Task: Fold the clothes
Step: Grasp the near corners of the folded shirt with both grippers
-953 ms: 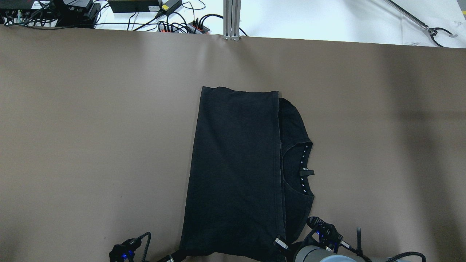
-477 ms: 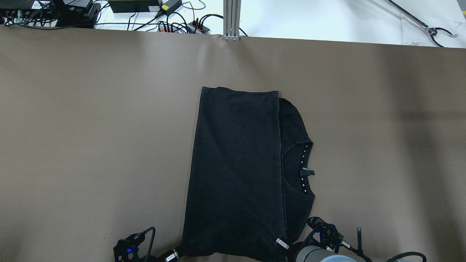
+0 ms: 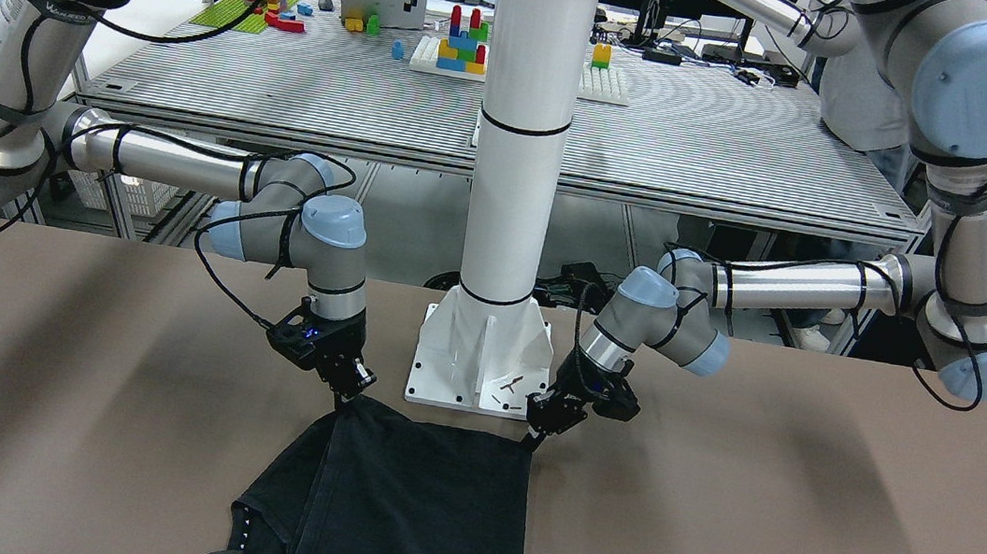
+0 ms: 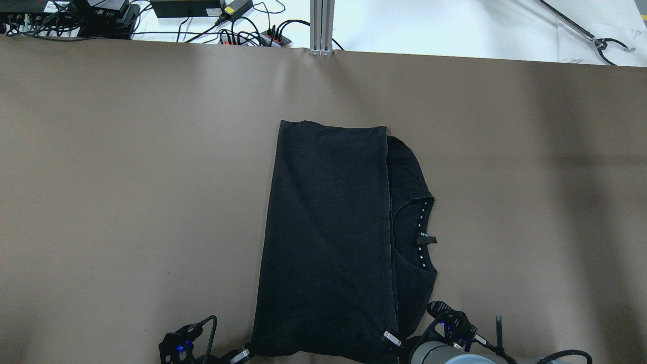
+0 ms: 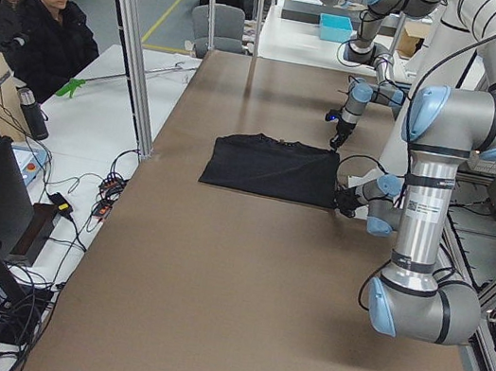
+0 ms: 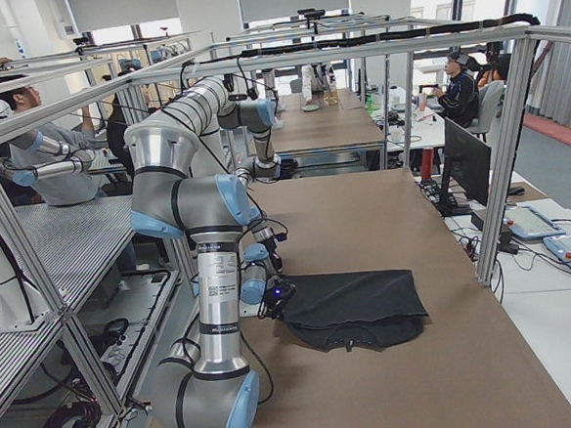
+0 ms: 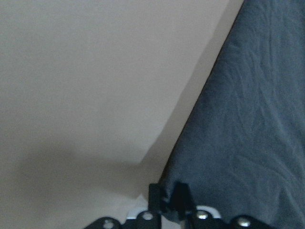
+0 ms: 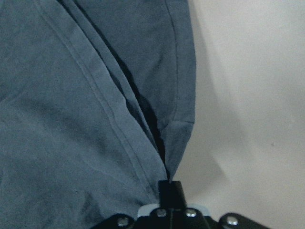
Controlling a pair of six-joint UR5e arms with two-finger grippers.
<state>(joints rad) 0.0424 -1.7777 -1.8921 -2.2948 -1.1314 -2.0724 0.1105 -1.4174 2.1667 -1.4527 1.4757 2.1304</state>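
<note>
The clothes are one black T-shirt, folded lengthwise and flat on the brown table cloth, with its collar and label showing on the right. My left gripper is closing on the shirt's near left corner, and the left wrist view shows the fingers at the fabric edge. My right gripper is shut on the near right corner, where layered hems meet the fingers. In the front-facing view both grippers, right and left, are at the shirt's edge just in front of the white pillar.
The white pillar's base plate stands right behind the held edge. Cables and power boxes lie beyond the table's far edge. A person sits past the table's far side in the left view. Brown cloth stretches wide on both sides.
My left gripper has shifted slightly right and forward with the near left corner. The right gripper and the rest of the shirt have stayed put.
</note>
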